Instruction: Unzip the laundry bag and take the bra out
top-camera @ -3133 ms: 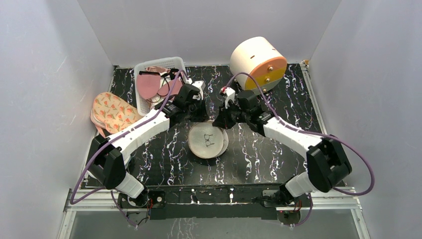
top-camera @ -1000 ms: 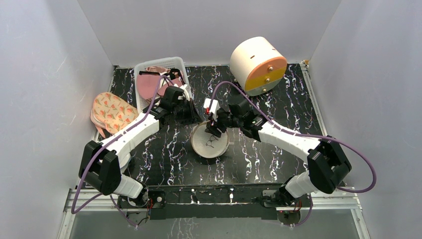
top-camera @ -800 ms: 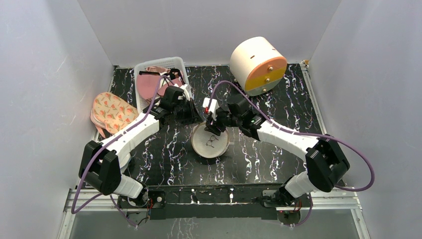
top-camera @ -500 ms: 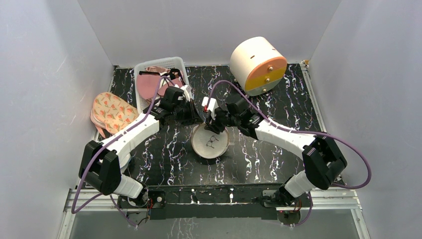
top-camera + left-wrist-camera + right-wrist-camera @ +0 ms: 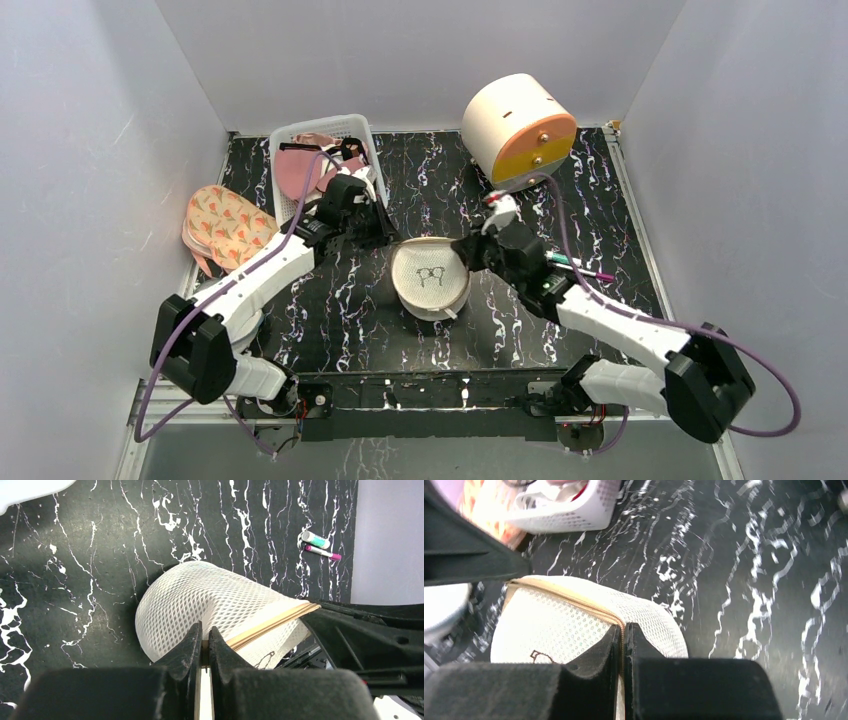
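The laundry bag (image 5: 430, 278) is a round white mesh drum with a tan zipper band, standing mid-table. My left gripper (image 5: 390, 235) is at its far left edge. In the left wrist view it (image 5: 205, 631) is shut on the tan band (image 5: 270, 625) of the bag (image 5: 200, 595). My right gripper (image 5: 466, 255) is at the bag's right edge. In the right wrist view it (image 5: 622, 628) is shut on the zipper line (image 5: 574, 602) of the bag (image 5: 554, 635). The bra inside the bag is hidden.
A white basket (image 5: 300, 132) with pink garments stands at the back left. A floral padded item (image 5: 225, 225) lies left of it. A cream and orange drum (image 5: 518, 128) stands at the back right. Two markers (image 5: 580, 268) lie right of the bag.
My right arm has swung from the bag's far side round to its right side, and the bag has shifted slightly right. The left gripper stays on the bag's edge.
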Controlling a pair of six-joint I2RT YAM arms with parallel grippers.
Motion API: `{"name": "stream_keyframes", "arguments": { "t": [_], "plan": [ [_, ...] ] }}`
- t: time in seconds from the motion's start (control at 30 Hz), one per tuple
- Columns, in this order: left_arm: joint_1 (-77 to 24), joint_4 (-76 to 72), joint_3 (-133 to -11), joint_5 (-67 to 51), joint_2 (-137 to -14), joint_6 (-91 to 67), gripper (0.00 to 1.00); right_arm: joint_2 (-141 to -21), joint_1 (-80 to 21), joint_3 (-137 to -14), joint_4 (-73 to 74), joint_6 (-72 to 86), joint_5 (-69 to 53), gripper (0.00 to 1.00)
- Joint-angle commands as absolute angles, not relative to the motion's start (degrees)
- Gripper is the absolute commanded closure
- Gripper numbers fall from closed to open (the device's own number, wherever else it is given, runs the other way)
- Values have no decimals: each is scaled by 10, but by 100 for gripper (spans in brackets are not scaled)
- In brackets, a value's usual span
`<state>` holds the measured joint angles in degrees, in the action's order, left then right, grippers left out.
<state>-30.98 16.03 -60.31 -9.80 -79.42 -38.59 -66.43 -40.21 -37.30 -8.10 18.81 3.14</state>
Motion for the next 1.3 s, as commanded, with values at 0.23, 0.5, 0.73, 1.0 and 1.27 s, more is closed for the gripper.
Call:
{"name": "stream_keyframes", "arguments": {
  "t": [0.23,0.5,0.73,1.0,1.27],
  "plan": [
    [-306,194,-593,-83,-729,-402,100,-529,-349,-253,-63,455,169,77],
    [-306,190,-606,-121,-746,-389,100,-579,-350,-384,-25,73,-10,28],
    [-305,189,-615,-134,-757,-387,100,-666,-360,-499,27,-164,-259,28],
    [-305,189,-617,-142,-761,-389,100,-778,-393,-618,105,-364,-324,33],
    [-306,188,-609,-146,-759,-391,100,-853,-435,-668,124,-445,-248,40]
  ]
}}
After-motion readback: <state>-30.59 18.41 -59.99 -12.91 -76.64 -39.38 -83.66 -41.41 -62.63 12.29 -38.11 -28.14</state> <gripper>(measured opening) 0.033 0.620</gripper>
